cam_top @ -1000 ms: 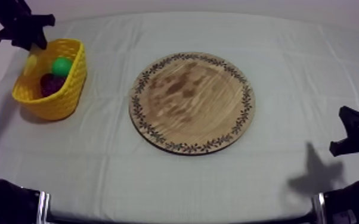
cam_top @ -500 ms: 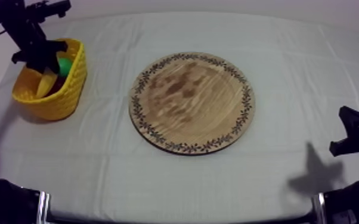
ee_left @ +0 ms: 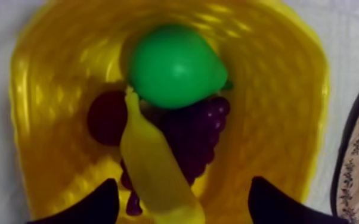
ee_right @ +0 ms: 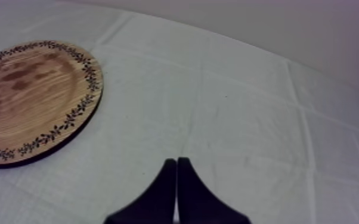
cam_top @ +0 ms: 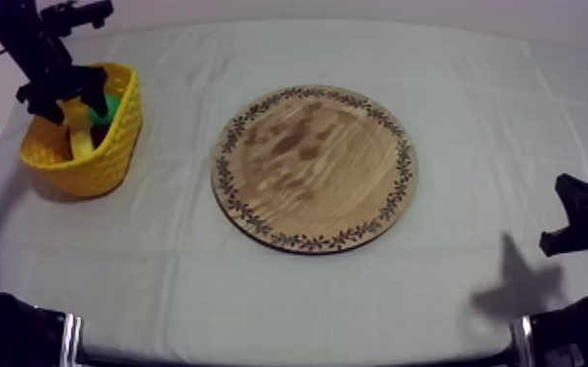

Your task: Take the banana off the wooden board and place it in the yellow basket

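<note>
No readable text, labels, brands or numbers anywhere. The wooden board (cam_top: 313, 166) has only a leaf-pattern rim with no lettering, and the yellow basket (cam_top: 103, 166) has a plain wall with no markings.

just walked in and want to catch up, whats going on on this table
The left gripper hangs over the yellow basket with its fingers open. The banana lies inside the basket between those spread fingers, resting across the grapes, next to the pear and a small red fruit. The wooden board in the middle of the table has nothing on it. The right gripper sits shut over the cloth, off to the board's side. The banana looks delivered.
</note>
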